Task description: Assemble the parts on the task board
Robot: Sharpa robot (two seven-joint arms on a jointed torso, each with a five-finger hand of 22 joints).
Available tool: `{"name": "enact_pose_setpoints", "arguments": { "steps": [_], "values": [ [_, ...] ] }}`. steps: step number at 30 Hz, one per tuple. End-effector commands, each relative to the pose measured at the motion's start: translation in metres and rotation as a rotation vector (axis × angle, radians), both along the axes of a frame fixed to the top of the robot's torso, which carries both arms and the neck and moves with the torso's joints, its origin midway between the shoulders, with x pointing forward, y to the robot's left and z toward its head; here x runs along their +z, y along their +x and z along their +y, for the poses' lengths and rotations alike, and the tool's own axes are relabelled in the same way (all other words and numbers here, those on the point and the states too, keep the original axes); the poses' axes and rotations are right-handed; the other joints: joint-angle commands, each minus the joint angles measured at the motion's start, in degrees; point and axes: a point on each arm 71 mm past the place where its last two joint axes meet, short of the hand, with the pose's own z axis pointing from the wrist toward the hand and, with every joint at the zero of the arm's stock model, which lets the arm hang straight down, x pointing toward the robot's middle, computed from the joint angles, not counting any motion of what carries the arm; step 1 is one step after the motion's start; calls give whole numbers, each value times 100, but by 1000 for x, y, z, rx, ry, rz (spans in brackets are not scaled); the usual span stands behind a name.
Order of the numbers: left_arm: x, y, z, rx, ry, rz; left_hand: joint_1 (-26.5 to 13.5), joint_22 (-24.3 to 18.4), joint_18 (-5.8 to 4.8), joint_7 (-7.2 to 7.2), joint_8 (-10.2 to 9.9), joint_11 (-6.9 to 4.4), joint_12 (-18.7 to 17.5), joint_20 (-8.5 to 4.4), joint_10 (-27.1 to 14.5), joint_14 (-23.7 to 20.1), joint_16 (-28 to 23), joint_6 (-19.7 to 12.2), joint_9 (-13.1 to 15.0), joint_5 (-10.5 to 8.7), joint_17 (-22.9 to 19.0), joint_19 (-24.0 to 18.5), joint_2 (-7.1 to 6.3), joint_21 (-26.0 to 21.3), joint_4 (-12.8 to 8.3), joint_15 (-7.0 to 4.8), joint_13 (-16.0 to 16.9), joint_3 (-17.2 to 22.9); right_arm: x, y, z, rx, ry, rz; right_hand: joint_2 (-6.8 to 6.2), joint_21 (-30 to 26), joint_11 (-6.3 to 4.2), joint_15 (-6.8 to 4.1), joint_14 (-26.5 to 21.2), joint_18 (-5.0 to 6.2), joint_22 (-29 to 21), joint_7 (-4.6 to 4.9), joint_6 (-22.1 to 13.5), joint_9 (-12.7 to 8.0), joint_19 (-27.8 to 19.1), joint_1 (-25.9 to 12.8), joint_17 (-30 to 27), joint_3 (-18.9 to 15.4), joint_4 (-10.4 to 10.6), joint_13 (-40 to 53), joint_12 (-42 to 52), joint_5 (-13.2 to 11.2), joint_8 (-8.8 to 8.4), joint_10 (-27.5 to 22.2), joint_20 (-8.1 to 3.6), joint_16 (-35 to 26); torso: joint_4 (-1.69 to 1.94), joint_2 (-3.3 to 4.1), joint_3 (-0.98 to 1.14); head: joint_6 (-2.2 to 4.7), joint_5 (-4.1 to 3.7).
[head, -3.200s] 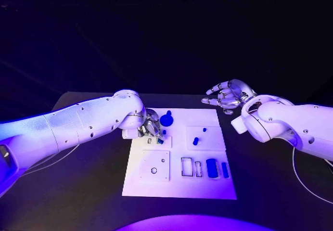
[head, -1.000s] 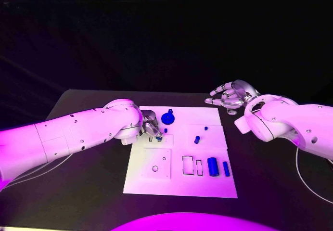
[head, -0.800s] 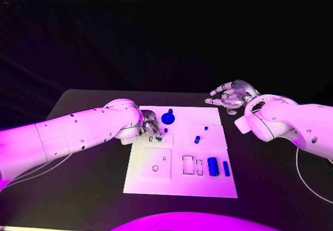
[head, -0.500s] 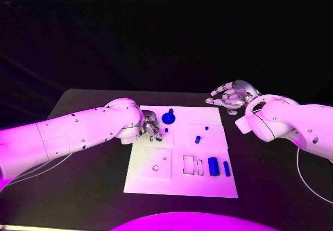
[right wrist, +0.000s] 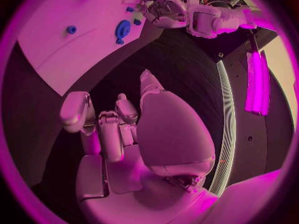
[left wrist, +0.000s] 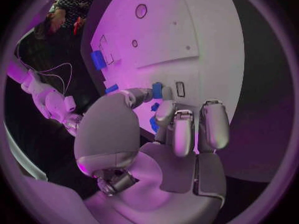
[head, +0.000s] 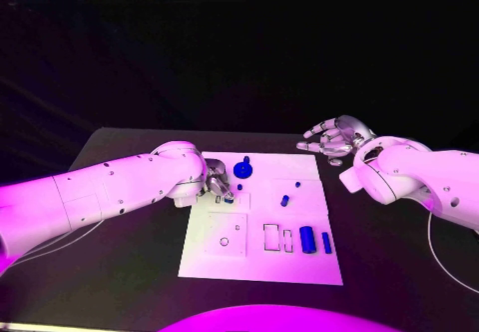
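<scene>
A black table [head: 130, 235] held a flat white task board [head: 261, 263] at its middle, with bare dark surface along the board's left, right and near edges. At the board's far left edge, the left hand [head: 218, 181] pinched a small blue part [left wrist: 157, 90] between thumb and a fingertip, just beside a small rectangular slot [left wrist: 180, 88]. A round blue part [head: 241, 167] lay just beyond. Two blue blocks [head: 307, 238] lay flat near the board's right edge. Past the far right corner, the smooth silver right hand [head: 332, 139] hovered, fingers spread and empty.
</scene>
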Motion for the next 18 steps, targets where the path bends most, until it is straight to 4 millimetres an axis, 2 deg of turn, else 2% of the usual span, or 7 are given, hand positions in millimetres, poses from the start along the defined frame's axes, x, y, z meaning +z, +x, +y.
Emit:
{"name": "enact_pose_setpoints", "arguments": {
  "steps": [1,3,5,18],
  "values": [
    [-5,-1,4,5,40,17,9,-5,-66,-38,31,5,19,0,36,554,5,63,6,30,1327,51,44,17,-1133,-29,22,1172,0,0,1,17,-8,-1,-3,-20,-5,-17,384,80,-10,-2,-23,-10,-32,-77,619,-29,0,-5,-1,-35,30,-4,8,-21,0,2,-2,-3,-3],
    [-5,-1,4,10,40,22,-30,5,-68,-42,46,1,42,-6,63,558,10,79,32,112,1338,58,46,22,-1144,-34,57,1201,0,-1,1,17,-8,-1,-3,-20,-5,-17,384,80,-10,-2,-23,-10,-32,-77,619,-29,0,-5,-1,-35,30,-4,8,-21,2,4,-3,6,-2],
    [-5,-1,4,12,41,28,-125,20,-71,-53,67,-9,58,-17,88,561,15,92,82,334,1349,70,46,30,-1179,-43,82,1225,0,-1,1,16,-8,-1,-2,-32,-5,-17,384,82,-18,-2,-29,-12,-36,-87,619,-36,-1,-12,-3,-34,37,-6,7,-22,4,1,-2,4,-2],
    [-8,-3,0,8,49,74,-303,30,-73,-83,104,-28,122,-28,154,571,32,126,157,371,1384,75,133,31,-1140,-56,176,1153,0,-1,0,15,-8,-1,-2,-32,-5,-17,384,82,-18,-2,-29,-12,-36,-87,619,-36,-1,-12,-3,-34,37,-6,7,-22,5,-2,0,-16,-18]
  ]
}}
